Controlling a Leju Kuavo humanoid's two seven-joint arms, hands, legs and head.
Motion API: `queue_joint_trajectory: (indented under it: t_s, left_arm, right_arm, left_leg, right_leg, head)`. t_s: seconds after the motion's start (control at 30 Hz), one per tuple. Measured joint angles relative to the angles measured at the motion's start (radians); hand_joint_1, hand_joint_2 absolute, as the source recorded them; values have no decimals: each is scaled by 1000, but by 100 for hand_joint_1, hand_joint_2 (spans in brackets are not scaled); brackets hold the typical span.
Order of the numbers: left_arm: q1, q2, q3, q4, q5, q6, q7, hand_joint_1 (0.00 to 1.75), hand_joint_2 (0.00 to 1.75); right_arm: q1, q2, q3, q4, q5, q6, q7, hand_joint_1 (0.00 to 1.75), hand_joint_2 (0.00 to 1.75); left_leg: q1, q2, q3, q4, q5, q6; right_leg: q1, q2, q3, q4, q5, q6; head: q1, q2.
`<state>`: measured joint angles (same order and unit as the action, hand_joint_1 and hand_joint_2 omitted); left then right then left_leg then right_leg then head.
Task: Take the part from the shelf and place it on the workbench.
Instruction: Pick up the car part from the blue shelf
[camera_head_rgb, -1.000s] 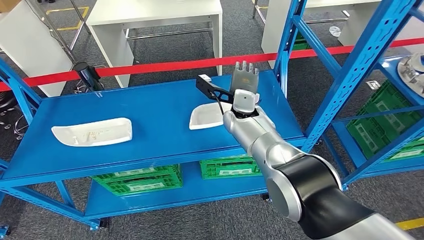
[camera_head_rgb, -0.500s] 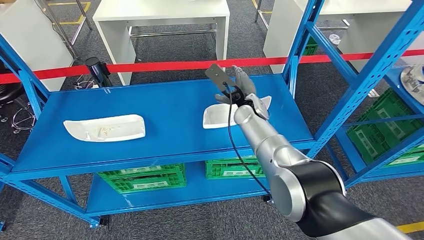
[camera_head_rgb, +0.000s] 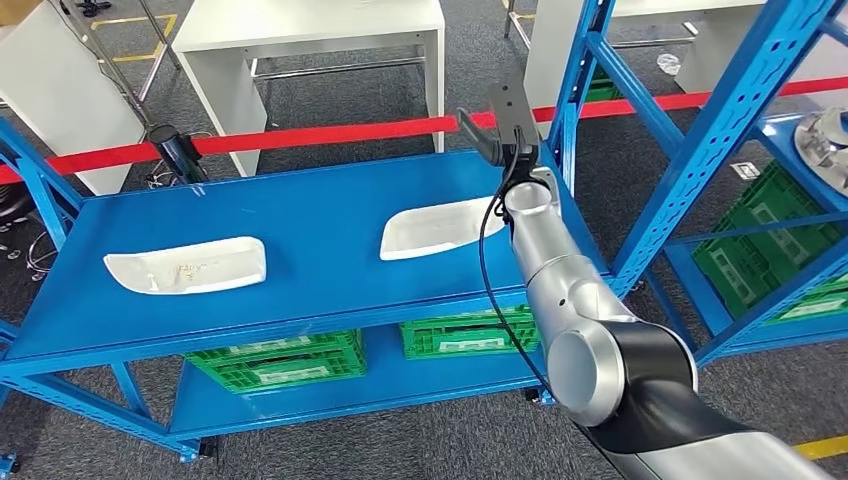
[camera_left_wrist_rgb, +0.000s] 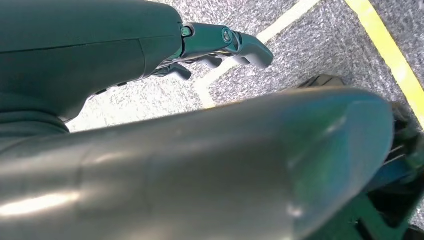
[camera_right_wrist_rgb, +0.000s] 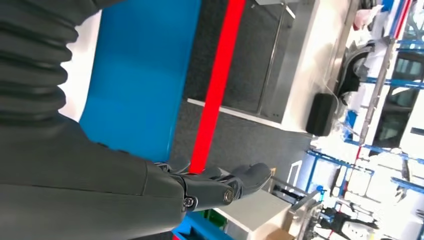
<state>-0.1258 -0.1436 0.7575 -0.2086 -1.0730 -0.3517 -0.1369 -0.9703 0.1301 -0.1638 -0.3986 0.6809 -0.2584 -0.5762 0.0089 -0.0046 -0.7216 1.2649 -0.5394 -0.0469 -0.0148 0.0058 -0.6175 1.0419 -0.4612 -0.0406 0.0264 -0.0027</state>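
Two white curved parts lie on the blue shelf (camera_head_rgb: 300, 200): one toward the right (camera_head_rgb: 435, 228), one at the left (camera_head_rgb: 185, 265). My right hand (camera_head_rgb: 499, 127) hangs above the shelf's back right corner, just past the right part and clear of it. In the right wrist view its fingers (camera_right_wrist_rgb: 222, 186) are stretched out with nothing in them. My left hand (camera_left_wrist_rgb: 215, 42) hangs over the grey floor, fingers loosely apart and holding nothing.
A red tape (camera_head_rgb: 330, 133) runs behind the shelf, with a white workbench (camera_head_rgb: 310, 25) beyond it. A blue upright (camera_head_rgb: 578, 80) stands close to my right hand. Green crates (camera_head_rgb: 280, 362) sit on the lower level. A second blue rack with a green crate (camera_head_rgb: 770, 240) stands at the right.
My right hand has risen off the right white part and swung toward the shelf's back right corner, turning as it went. Both parts lie as before. The camera shifted slightly.
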Motion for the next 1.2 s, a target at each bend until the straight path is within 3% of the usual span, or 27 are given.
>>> queue_joint_trajectory:
  t_s: [0.1,0.17,0.2,0.3,0.33,0.53,0.93,1.2]
  left_arm:
    - [-2,0,0,1,2,0,0,0,0]
    - [-3,-2,1,1,4,0,-1,0,0]
    - [-3,-3,1,2,5,0,-1,0,0]
    - [-4,-3,2,2,5,0,0,0,0]
    - [-4,-3,2,2,5,0,0,0,0]
    - [-5,-1,2,2,3,0,1,0,0]
    - [-5,3,2,2,-6,0,10,0,0]
    - [-4,3,2,2,-12,0,10,0,0]
  right_arm:
    - [-3,0,0,0,22,-7,48,0,175]
    - [-6,0,11,2,62,-28,117,0,175]
    - [-7,0,23,5,85,-43,153,0,131]
    - [0,-2,65,21,145,-88,221,0,131]
    - [4,-2,78,25,159,-102,232,0,175]
    - [17,-9,118,43,197,-131,270,0,175]
    - [45,-19,221,73,304,-132,377,0,175]
    - [54,-25,314,97,460,-45,571,0,175]
  left_leg:
    - [1,0,85,-177,81,2]
    - [3,-1,113,-233,86,6]
    - [3,-1,114,-237,86,9]
    - [0,-3,113,-235,88,18]
    - [-1,-3,113,-235,88,20]
    - [-4,-2,113,-235,87,28]
    - [-5,-2,113,-235,88,29]
    - [-5,-2,113,-236,88,29]
  right_leg:
    - [4,0,-2,6,-4,4]
    - [11,0,-6,8,-4,6]
    - [14,1,-8,8,-3,7]
    - [14,-1,-4,0,1,12]
    - [13,-1,-2,-2,2,14]
    - [10,-1,-1,-7,5,24]
    - [10,-1,-1,-7,6,26]
    - [10,-1,-2,-7,5,26]
  head:
    - [0,0]
    - [0,0]
    - [-1,0]
    - [-1,0]
    - [-1,0]
    - [-1,0]
    - [-1,0]
    - [-1,0]
